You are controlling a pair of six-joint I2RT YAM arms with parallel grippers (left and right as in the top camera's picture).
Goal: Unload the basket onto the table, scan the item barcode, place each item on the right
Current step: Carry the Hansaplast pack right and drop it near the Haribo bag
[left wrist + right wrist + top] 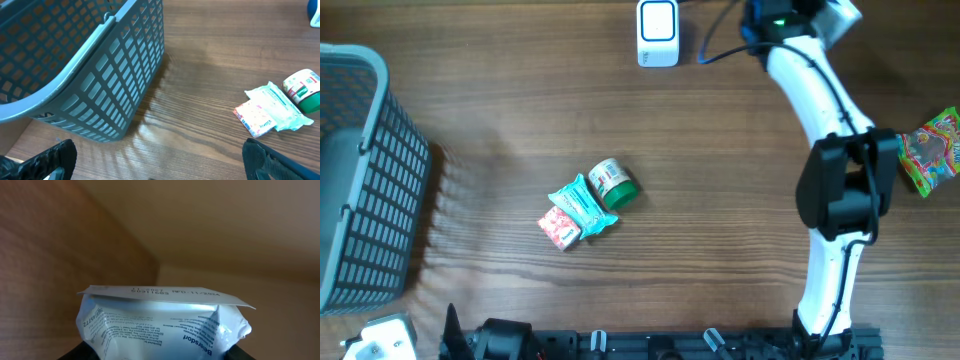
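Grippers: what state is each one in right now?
Left gripper: open, holding nothing.
Right gripper: closed on a white packet.

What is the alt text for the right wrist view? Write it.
A crinkled white pouch with small printed text fills the lower frame, held in the right gripper; blurred wood and a beige surface lie behind.

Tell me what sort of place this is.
Most likely a mock shop checkout on a wooden table: a grey shopping basket, a white barcode scanner at the far edge, loose packaged goods such as a teal packet, and a white packet in the right gripper.
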